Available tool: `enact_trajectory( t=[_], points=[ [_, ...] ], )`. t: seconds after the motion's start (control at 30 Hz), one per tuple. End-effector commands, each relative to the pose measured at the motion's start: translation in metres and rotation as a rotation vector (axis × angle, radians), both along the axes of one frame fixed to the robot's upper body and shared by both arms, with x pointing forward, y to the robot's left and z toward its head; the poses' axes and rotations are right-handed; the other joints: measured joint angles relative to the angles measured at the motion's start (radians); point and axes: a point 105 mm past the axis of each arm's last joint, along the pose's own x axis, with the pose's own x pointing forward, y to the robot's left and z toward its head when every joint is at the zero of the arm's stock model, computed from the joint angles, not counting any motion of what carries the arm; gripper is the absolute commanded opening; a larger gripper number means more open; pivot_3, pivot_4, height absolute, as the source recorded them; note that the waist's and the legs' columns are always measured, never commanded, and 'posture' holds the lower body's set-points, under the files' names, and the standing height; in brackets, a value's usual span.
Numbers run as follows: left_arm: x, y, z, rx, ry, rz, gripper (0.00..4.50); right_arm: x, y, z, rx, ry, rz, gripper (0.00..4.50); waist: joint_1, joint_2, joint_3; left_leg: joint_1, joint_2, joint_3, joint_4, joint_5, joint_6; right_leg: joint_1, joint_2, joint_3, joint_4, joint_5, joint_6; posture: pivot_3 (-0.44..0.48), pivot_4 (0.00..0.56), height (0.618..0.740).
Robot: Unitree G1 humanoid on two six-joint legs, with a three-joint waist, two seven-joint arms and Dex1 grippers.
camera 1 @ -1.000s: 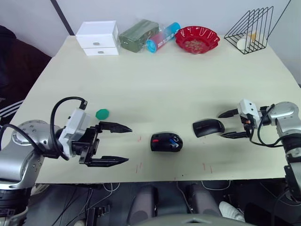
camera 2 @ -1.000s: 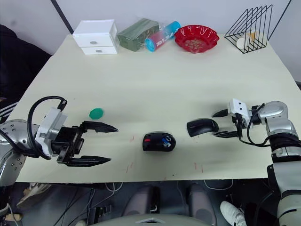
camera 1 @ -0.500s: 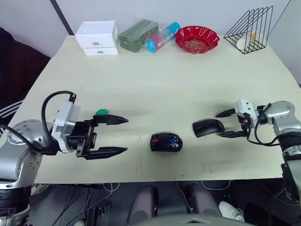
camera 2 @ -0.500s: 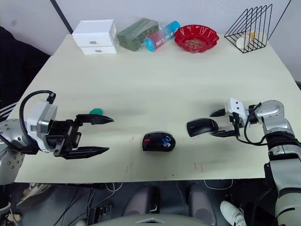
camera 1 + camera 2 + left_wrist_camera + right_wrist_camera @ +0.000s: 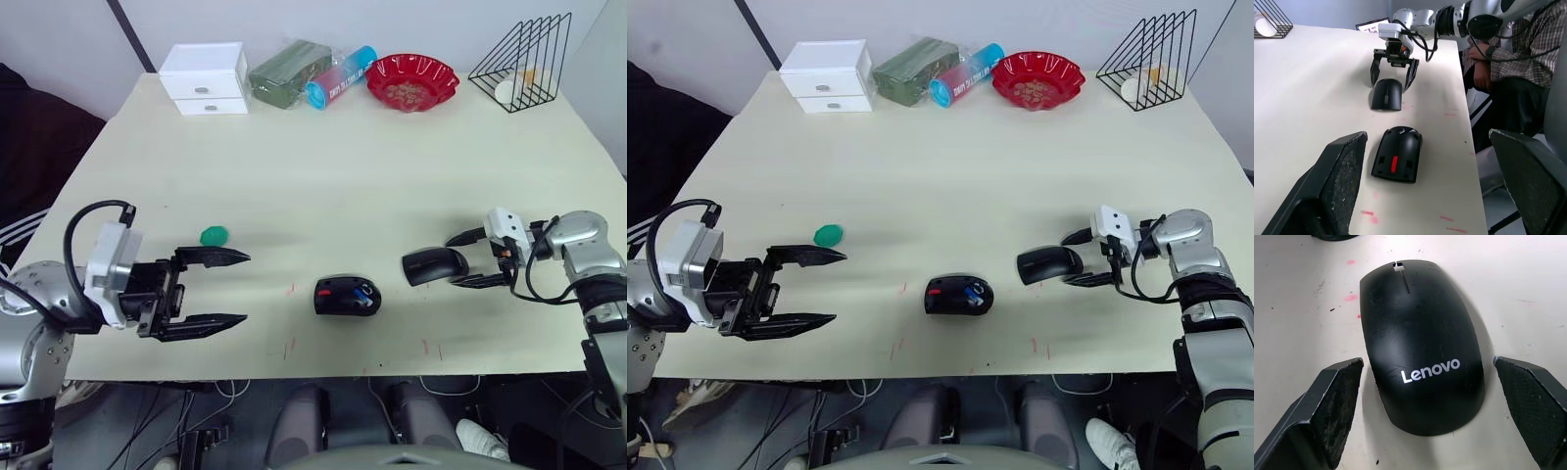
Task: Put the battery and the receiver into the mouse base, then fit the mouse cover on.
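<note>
The base (image 5: 346, 296) is lying at table centre-front, the cover (image 5: 435, 265) just beside it at 2 o'clock. The right gripper (image 5: 472, 259) is straddling the cover, jaws spread. The left gripper (image 5: 233, 288) is hovering at the base's 9 o'clock, well apart, jaws spread.

Surface (image 5: 372, 166): pale cream, rectangular, marked with small red ticks near its front edge.
Near middle: mouse base (image 5: 346, 295).
Near right: mouse cover (image 5: 435, 265).
Near left: green object (image 5: 214, 236).
Far edge: white drawer box (image 5: 203, 79), green packet (image 5: 287, 71), tube (image 5: 339, 78), red bowl (image 5: 412, 82), wire rack (image 5: 522, 61).
</note>
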Motion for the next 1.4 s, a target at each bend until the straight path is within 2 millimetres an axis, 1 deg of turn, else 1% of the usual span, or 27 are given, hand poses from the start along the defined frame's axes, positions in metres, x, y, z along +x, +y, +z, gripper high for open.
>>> enact_trajectory(
  t=[0.03,0.1,0.17,0.2,0.27,0.3,0.33,0.7,0.83,0.93,1.07,1.23,1.3,1.4],
  points=[
    [-0.001,0.001,0.006,-0.01,-0.04,-0.007,4.25,0.004,-0.004,0.012,-0.008,-0.034,-0.002,4.5,0.0,0.0,0.0,0.0,0.0,0.0,0.0,0.0,0.0,0.0,0.0,0.0,0.0,0.0,0.0,0.0,0.15,0.74],
    [-0.001,0.0,0.006,-0.005,-0.042,-0.011,4.25,0.004,-0.004,0.013,-0.005,-0.037,-0.003,4.5,0.0,0.0,0.0,0.0,0.0,0.0,0.0,0.0,0.0,0.0,0.0,0.0,0.0,0.0,0.0,0.0,0.15,0.74],
    [-0.001,0.0,0.005,-0.001,-0.041,-0.015,4.5,0.004,-0.004,0.013,-0.007,-0.038,-0.003,3.98,0.0,0.0,0.0,0.0,0.0,0.0,0.0,0.0,0.0,0.0,0.0,0.0,0.0,0.0,0.0,0.0,0.15,0.74],
    [-0.001,0.001,0.005,0.0,-0.041,-0.017,4.5,0.004,-0.005,0.014,-0.008,-0.039,-0.003,3.77,0.0,0.0,0.0,0.0,0.0,0.0,0.0,0.0,0.0,0.0,0.0,0.0,0.0,0.0,0.0,0.0,0.15,0.74],
    [-0.001,0.001,0.005,0.001,-0.04,-0.019,4.5,0.005,-0.005,0.015,-0.005,-0.042,-0.005,2.96,0.0,0.0,0.0,0.0,0.0,0.0,0.0,0.0,0.0,0.0,0.0,0.0,0.0,0.0,0.0,0.0,0.15,0.74],
    [0.0,0.0,0.005,0.0,-0.04,-0.019,4.5,0.004,-0.005,0.015,-0.002,-0.042,-0.006,2.39,0.0,0.0,0.0,0.0,0.0,0.0,0.0,0.0,0.0,0.0,0.0,0.0,0.0,0.0,0.0,0.0,0.15,0.74],
    [0.0,0.0,0.004,0.0,-0.041,-0.019,4.5,0.004,-0.005,0.015,-0.001,-0.041,-0.006,2.33,0.0,0.0,0.0,0.0,0.0,0.0,0.0,0.0,0.0,0.0,0.0,0.0,0.0,0.0,0.0,0.0,0.15,0.74],
    [0.003,0.0,0.001,0.009,-0.041,-0.035,4.5,0.003,-0.004,0.025,0.028,-0.062,-0.007,2.32,0.0,0.0,0.0,0.0,0.0,0.0,0.0,0.0,0.0,0.0,0.0,0.0,0.0,0.0,0.0,0.0,0.15,0.74],
    [0.003,0.0,0.0,0.012,-0.043,-0.043,4.5,-0.004,-0.002,0.032,0.047,-0.077,0.002,2.32,0.003,0.0,0.0,0.0,0.0,0.0,0.0,0.0,0.0,0.0,0.0,0.0,0.0,0.0,0.0,0.0,0.15,0.74],
    [0.004,0.0,-0.002,0.019,-0.04,-0.052,4.5,-0.013,0.002,0.04,0.045,-0.122,-0.012,2.32,0.004,0.0,0.0,-0.001,0.0,-0.001,0.0,0.0,0.0,0.0,0.0,0.0,0.0,0.0,0.0,0.0,0.15,0.74],
    [0.005,0.001,-0.003,0.03,-0.038,-0.064,4.5,-0.027,0.014,0.052,0.059,-0.159,-0.033,2.32,0.005,0.0,0.0,-0.002,0.0,-0.001,0.0,0.0,0.0,-0.001,0.0,-0.001,0.0,0.0,0.0,0.0,0.15,0.74],
    [0.005,0.002,-0.006,0.053,-0.027,-0.082,4.5,-0.042,0.028,0.059,0.061,-0.166,-0.06,2.32,0.003,0.0,0.0,-0.001,0.0,-0.001,0.0,0.0,0.0,-0.001,0.0,0.0,0.0,0.0,0.0,0.0,0.15,0.74],
    [0.007,0.003,-0.007,0.061,-0.027,-0.083,4.5,-0.049,0.038,0.06,0.033,-0.194,-0.059,2.32,0.004,0.0,0.0,-0.001,0.0,-0.001,0.0,0.0,0.0,-0.001,0.0,0.0,0.0,0.0,0.0,0.0,0.15,0.74],
    [0.008,0.002,-0.009,0.077,-0.024,-0.094,4.5,-0.058,0.059,0.058,-0.012,-0.231,-0.079,2.32,0.005,0.0,0.0,-0.001,0.0,-0.001,0.0,0.0,0.0,-0.001,0.0,0.0,0.0,0.0,0.0,0.0,0.15,0.74]
  ],
)
